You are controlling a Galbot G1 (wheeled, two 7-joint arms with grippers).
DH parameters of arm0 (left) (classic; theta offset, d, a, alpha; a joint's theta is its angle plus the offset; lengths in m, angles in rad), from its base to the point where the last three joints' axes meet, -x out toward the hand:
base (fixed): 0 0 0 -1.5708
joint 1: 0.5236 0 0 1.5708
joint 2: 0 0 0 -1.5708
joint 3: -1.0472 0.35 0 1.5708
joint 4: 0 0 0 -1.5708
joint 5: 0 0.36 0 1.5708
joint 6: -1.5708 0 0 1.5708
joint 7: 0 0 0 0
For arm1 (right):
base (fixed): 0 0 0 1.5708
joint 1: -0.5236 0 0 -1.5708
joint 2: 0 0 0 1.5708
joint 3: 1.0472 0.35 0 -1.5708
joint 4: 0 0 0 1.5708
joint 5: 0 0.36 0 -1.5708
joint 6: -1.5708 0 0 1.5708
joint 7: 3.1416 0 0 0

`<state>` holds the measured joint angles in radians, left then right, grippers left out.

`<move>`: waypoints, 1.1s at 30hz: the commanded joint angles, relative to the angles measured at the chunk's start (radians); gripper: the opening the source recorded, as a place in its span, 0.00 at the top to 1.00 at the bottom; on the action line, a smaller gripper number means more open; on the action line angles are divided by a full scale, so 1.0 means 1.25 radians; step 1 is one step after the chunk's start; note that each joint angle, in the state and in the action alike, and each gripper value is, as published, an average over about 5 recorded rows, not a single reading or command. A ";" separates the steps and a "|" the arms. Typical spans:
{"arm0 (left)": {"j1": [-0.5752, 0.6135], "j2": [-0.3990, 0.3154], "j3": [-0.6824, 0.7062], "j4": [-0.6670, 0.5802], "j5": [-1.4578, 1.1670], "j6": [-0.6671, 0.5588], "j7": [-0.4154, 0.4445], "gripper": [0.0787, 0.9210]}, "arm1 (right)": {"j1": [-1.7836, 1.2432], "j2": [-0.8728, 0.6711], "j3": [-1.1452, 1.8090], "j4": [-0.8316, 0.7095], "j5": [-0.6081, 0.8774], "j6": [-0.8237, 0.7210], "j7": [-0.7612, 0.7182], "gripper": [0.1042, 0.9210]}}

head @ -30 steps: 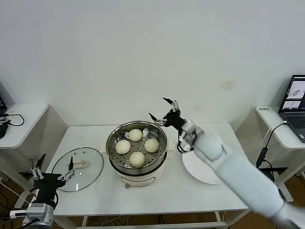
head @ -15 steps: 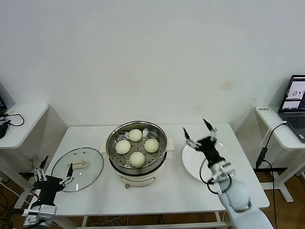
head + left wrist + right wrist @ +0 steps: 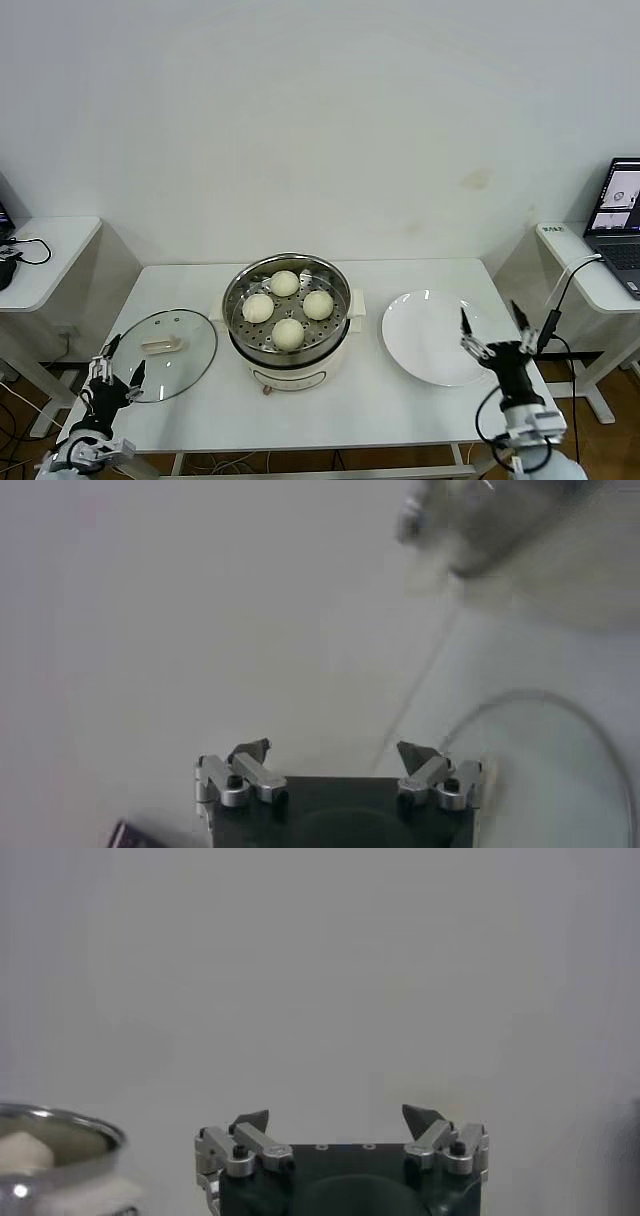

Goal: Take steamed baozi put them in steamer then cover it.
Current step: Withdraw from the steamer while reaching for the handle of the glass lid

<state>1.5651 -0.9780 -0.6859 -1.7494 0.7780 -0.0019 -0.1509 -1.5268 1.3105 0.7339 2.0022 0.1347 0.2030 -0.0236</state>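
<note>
Sitting in the uncovered steamer [image 3: 288, 310] are four steamed baozi [image 3: 288, 333]; left pincer [image 3: 112, 362] and right pincer [image 3: 494, 328] hang wide open, empty.

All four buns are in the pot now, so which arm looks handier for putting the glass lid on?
Probably the left. The left gripper is open beside the glass lid at the table's left end. The right gripper is past the white plate, beyond the steamer.

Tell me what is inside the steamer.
Four steamed baozi sit on the perforated tray inside the steamer, which is uncovered; the cover lies on the table to its left. Whatever is below the tray is hidden.
</note>
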 commanded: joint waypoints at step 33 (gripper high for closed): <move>-0.336 0.038 0.192 0.360 0.211 -0.044 -0.010 0.12 | -0.140 0.091 0.097 0.041 -0.041 0.030 0.002 0.12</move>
<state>1.2162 -0.9297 -0.4850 -1.3788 1.0299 -0.0537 -0.1616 -1.6903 1.4178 0.8471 2.0496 0.0871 0.2380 -0.0208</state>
